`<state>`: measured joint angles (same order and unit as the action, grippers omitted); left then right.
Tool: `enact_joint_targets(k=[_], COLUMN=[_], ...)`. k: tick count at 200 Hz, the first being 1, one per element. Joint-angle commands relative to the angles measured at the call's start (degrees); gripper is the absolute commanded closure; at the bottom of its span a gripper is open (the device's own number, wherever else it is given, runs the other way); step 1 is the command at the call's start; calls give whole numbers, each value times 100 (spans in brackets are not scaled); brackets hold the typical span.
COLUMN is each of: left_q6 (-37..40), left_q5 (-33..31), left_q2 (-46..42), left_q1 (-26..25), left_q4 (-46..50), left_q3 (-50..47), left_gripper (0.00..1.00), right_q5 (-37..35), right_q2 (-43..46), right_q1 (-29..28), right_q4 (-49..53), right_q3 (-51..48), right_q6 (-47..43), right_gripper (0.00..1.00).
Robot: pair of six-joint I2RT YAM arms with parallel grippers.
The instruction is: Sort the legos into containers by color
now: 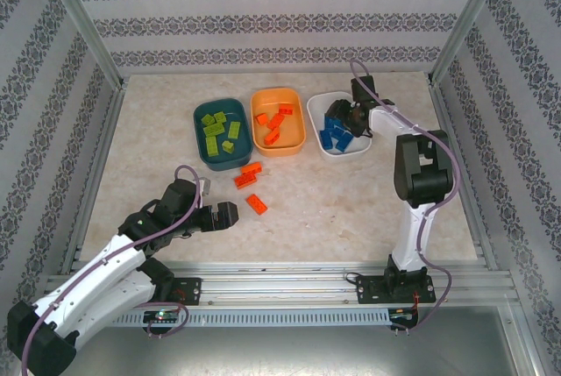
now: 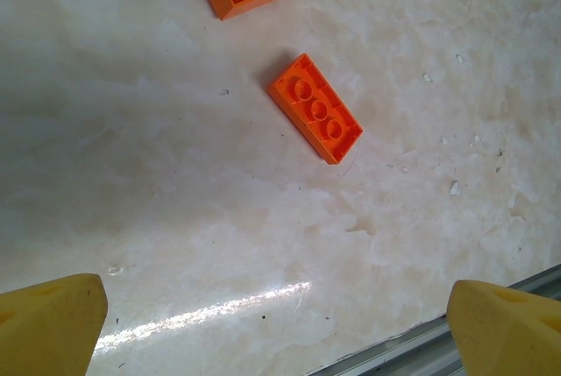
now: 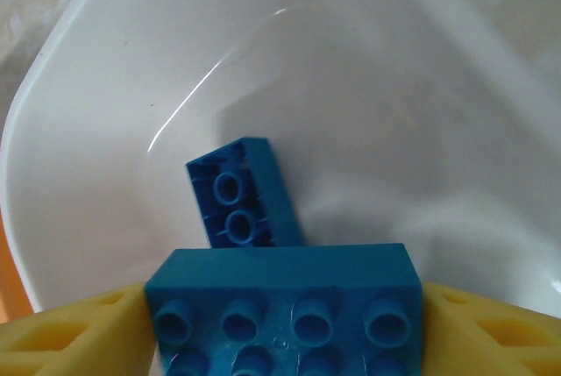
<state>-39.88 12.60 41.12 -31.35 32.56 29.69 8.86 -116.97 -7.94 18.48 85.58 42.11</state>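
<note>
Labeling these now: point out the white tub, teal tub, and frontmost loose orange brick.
white tub (image 1: 315,106): top view, upper-left rim
teal tub (image 1: 199,135): top view, left wall
frontmost orange brick (image 1: 257,204): top view, its middle

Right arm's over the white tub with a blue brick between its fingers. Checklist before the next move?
1. Held piece: blue studded plastic brick sits between the yellow pads of the right gripper, touching both: ok.
2. Drop zone: white plastic tub lies right below the brick: ok.
3. Colour match: second blue brick already lies in that tub: ok.
4. Left gripper: open, empty, above the pale marbled table: ok.
5. Sorting complete: orange studded bricks lie loose on the table, outside the orange plastic tub: not ok.
6. Arm clearance: the top view shows the grippers well apart: ok.
</note>
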Motion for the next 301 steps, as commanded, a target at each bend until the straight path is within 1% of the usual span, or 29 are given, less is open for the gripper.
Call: enact_joint_targets(k=[1,36,57,87,114,122,132,143,151,172,186,212,221,235,263,301], left_q6=[56,50,84,184,243,214,181,111,33,-198,-287,-240,-248,-313,-451,-374], left_q5=[-87,-44,-20,160,501,566,509,257,-15,-659,-954,-1128,-1161,-1171,-1144,-1103], left_q2=[-61,64,123,240,524,639,749,707,513,-432,-941,-1216,-1241,-1361,-1654,-1710], left_q1=[84,85,86,85,61,49,12,5,5,5,15,24,24,22,24,24], left_q4=[93,-34,-64,-65,-172,-237,-244,-170,-122,-178,-129,273,408,501,514,732], left_q3=[-27,-11,12,59,65,56,89,160,183,156,167,316,338,310,196,250], left_gripper=[0,0,0,0,0,0,0,0,0,0,0,0,0,0,0,0], right_q5=[-15,15,48,87,42,211,662,1026,1084,584,283,49,98,133,-197,-559], right_q2=[-106,-8,204,838,1609,1797,1956,1980,1967,2045,2059,1956,1873,1671,1159,625], right_q1=[-89,-98,-127,-323,-724,-878,-1049,-1315,-1558,-2406,-2936,-3719,-3932,-4206,-4640,-4897], right_q4=[-187,-179,-179,-65,233,287,405,868,1269,1809,1912,1757,1622,1469,1536,1749], right_q3=[226,157,96,21,-150,-258,-346,-313,-312,-709,-1045,-1529,-1649,-1716,-1454,-968], right_q6=[157,116,61,-232,-885,-1133,-1485,-1887,-2182,-2755,-2840,-2661,-2586,-2487,-2401,-2374], right_gripper=[25,20,20,20,19,19,19,20,20,21,21,23,23,24,25,26])
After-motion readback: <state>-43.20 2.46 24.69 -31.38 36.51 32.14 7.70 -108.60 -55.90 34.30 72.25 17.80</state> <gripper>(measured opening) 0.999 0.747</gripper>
